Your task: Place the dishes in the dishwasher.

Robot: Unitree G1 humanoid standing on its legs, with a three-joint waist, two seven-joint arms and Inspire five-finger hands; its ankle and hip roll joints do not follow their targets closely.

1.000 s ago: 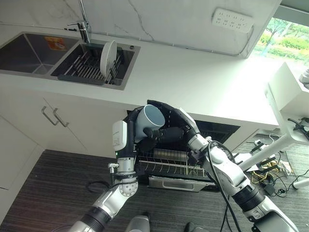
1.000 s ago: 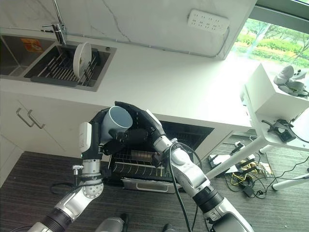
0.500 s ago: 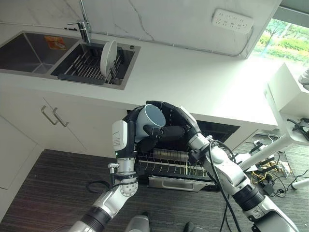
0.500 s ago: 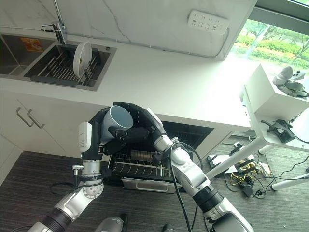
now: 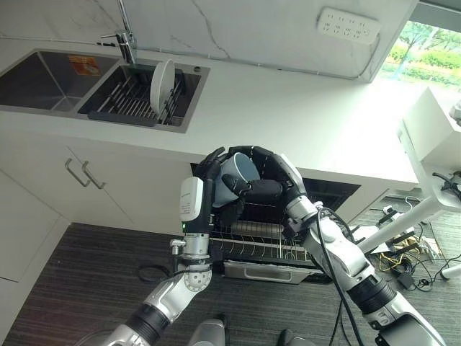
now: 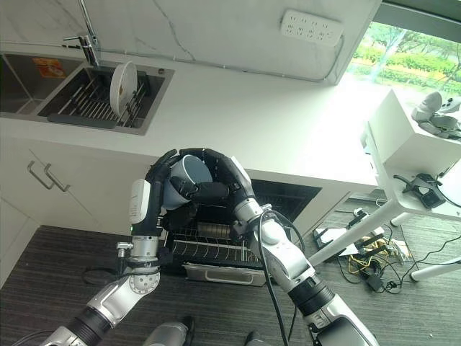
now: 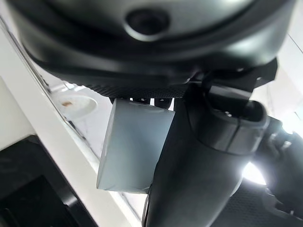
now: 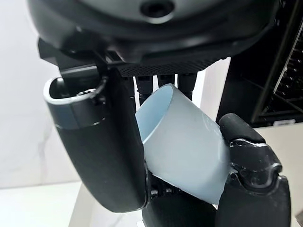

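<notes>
Left hand (image 5: 209, 173) is up in front of the counter edge, fingers opened out beside the left side of the cup (image 5: 238, 173). Right hand (image 5: 277, 176) wraps the same cup from the other side: fingers arch over its top, thumb crosses in front of the body. The right hand grasps it while the left has opened; the cup sits between the two palms.

Cup is pale blue-grey, plain-walled. Its long axis is tilted: the open mouth points up and to the right, the base points down and to the left. In the right wrist view the cup (image 8: 182, 142) lies pinched between thumb and fingers, rim toward the fingers. In the left wrist view the cup's wall (image 7: 135, 144) shows just past the thumb.

Cup is held in the air above the open dishwasher (image 5: 324, 191), over the pulled-out rack (image 5: 259, 245). It touches neither the rack nor the counter (image 5: 288, 122).

Left of all this, a sink (image 5: 43, 76) is set in the counter, with a tap (image 5: 124, 40) behind it. Its right basin holds a drying rack (image 5: 130, 101) with one white plate (image 5: 163, 83) standing on edge. Cabinet doors with two bar handles (image 5: 85, 174) sit below the sink. A wall socket strip (image 5: 351, 25) is up at the right.
</notes>
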